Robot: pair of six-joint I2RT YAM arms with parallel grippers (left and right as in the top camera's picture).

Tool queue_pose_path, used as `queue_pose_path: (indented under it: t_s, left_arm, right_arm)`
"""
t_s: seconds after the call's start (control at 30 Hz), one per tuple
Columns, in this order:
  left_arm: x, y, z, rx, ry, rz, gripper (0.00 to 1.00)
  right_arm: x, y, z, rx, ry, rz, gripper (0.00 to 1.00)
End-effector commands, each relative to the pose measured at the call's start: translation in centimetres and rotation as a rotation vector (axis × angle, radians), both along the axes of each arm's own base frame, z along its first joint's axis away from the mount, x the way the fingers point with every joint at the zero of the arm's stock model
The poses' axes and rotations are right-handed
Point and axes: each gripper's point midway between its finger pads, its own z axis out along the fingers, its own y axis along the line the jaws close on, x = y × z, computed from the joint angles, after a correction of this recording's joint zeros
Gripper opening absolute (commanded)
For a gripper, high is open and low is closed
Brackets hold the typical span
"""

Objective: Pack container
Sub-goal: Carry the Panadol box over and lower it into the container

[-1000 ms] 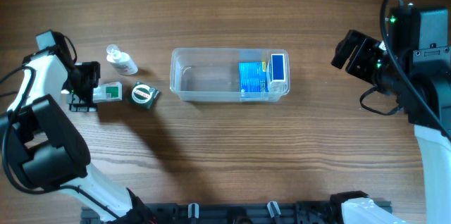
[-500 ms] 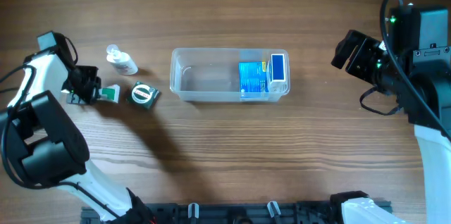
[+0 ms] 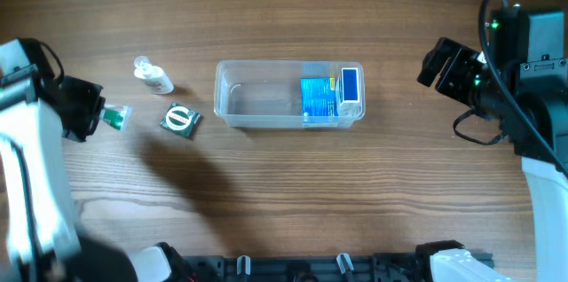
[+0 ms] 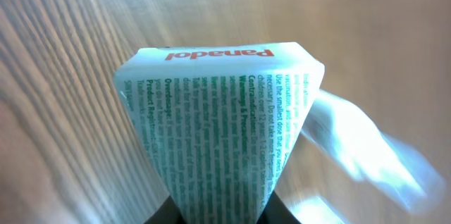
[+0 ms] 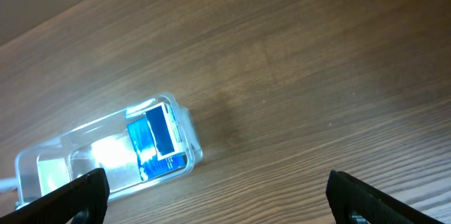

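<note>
The clear plastic container [image 3: 257, 96] sits mid-table with a blue box [image 3: 318, 97] and a smaller blue-and-white box [image 3: 350, 87] at its right end; the right wrist view also shows the container [image 5: 84, 157]. My left gripper [image 3: 96, 113] is shut on a white-and-green Panadol box [image 3: 113, 116], well left of the container. In the left wrist view the box [image 4: 222, 125] fills the middle of the frame, pinched at its lower end by the gripper [image 4: 222, 213]. My right gripper [image 3: 441, 62] hovers open at the far right, its gap [image 5: 215, 185] holding nothing.
A small clear bottle [image 3: 153, 75] lies between the left arm and the container. Beside it, a green packet with a round white logo [image 3: 180, 120] lies on the wood. A blurred pale shape [image 4: 359, 146] shows past the held box.
My left gripper closed on the Panadol box and drew it left, away from the green packet, with the arm rising toward the camera. The right arm has not moved.
</note>
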Motion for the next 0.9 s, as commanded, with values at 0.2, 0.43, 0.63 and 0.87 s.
queue_pose_path:
  t_s: [0.2,0.43,0.63,0.87]
  left_arm:
    - [-0.3,-11.8,13.8,0.304,-0.467,-0.607,0.26]
    - [2.0,-20.5,14.0,0.426,-0.567,-1.070,0.29]
    - [5.1,-27.2,9.3,0.648,-0.531,-1.583,0.22]
    - [5.9,-33.6,0.8,0.859,-0.432,-2.222,0.09]
  right_arm:
    - [0.1,-0.1,0.4,0.006,-0.010,-0.015,1.00]
    - [0.1,-0.1,0.4,0.006,-0.010,-0.015,1.00]
    - [0.1,-0.1,0.4,0.006,-0.010,-0.015,1.00]
    - [0.1,-0.1,0.4,0.006,-0.010,-0.015,1.00]
